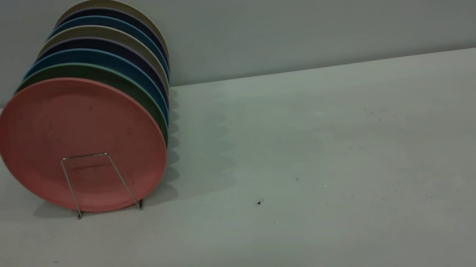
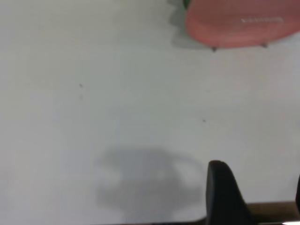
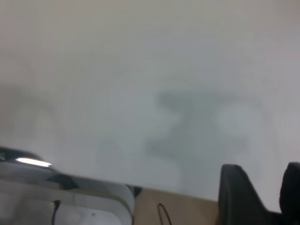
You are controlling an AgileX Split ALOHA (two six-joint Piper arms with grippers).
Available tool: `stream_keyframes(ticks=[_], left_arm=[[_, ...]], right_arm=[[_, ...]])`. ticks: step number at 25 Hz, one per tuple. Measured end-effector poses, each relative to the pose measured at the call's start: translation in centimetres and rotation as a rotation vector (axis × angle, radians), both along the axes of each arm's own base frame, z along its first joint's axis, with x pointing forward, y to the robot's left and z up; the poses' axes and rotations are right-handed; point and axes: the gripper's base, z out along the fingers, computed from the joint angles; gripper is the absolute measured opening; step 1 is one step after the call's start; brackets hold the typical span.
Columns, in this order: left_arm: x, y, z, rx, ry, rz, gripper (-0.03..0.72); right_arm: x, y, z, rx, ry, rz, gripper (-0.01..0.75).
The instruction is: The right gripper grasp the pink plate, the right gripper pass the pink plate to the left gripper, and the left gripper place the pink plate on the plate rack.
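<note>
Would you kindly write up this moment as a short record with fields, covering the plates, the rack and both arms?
pink plate: standing on edge at the front of the row, in the plate rack
green plate: directly behind the pink one
other plates: blue, dark and beige, farther back in the same row
table: bears the rack toward the left arm's side
left end effector: over bare table, away from the rack, open, holding nothing
right end effector: over bare table, open, holding nothing
task state: pink plate already racked
</note>
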Motion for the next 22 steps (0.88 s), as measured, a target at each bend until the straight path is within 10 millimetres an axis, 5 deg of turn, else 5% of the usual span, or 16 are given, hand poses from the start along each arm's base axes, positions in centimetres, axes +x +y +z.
stream_keyframes(ticks=[6, 12, 17, 22], left_arm=[[-6.3, -0.3, -2.4, -0.050, -0.073, -0.012, 0.396], [-10.5, -0.2, -4.7, -0.060, -0.126, -0.014, 0.376], [-13.0, -0.2, -5.4, -0.057, -0.254, -0.020, 0.369], [-14.1, -0.1, -6.8, -0.046, -0.311, -0.031, 0.350]], right_arm=[[-7.5, -0.3, -2.4, 0.035, -0.086, 0.045, 0.240], [-12.2, -0.5, -5.4, 0.044, -0.176, 0.083, 0.240], [-14.8, -0.8, -8.2, 0.041, -0.262, 0.088, 0.240], [-15.4, -0.9, -8.7, 0.038, -0.388, 0.079, 0.240]])
